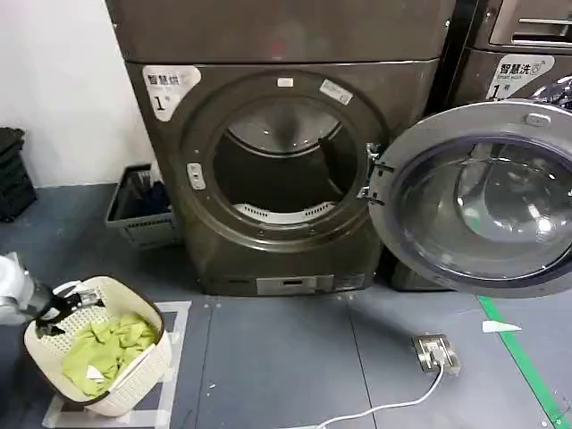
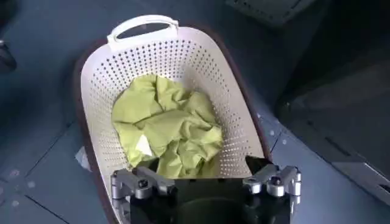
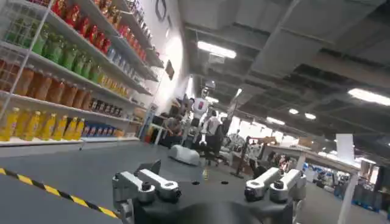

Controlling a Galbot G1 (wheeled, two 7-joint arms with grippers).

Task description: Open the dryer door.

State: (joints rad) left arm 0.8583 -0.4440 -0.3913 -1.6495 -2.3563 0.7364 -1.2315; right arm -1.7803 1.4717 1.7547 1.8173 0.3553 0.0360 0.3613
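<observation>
**Dryer door already swung wide**

The dryer door (image 1: 478, 201) hangs fully open to the right of the drum opening (image 1: 284, 161), leaving loading room. The left hand (image 2: 204, 182), fingers spread, hovers over the laundry basket (image 1: 147, 362) of green clothes (image 2: 167, 131). The right hand (image 3: 207, 185), also spread, points away, idle.

Grey floor (image 1: 295, 357), marked with thin seams. Directly on it: dryer (image 1: 286, 152) at the back, door (image 1: 483, 197) swung fully open to the right; dark crate (image 1: 138, 210) just left of the dryer, against the wall; white laundry basket (image 1: 134, 366) at front left, standing on a taped square outline (image 1: 183, 313); metal socket box (image 1: 435, 352) at front right with white cable (image 1: 375, 409) trailing forward; green tape line (image 1: 523, 362) running diagonally at far right.
</observation>
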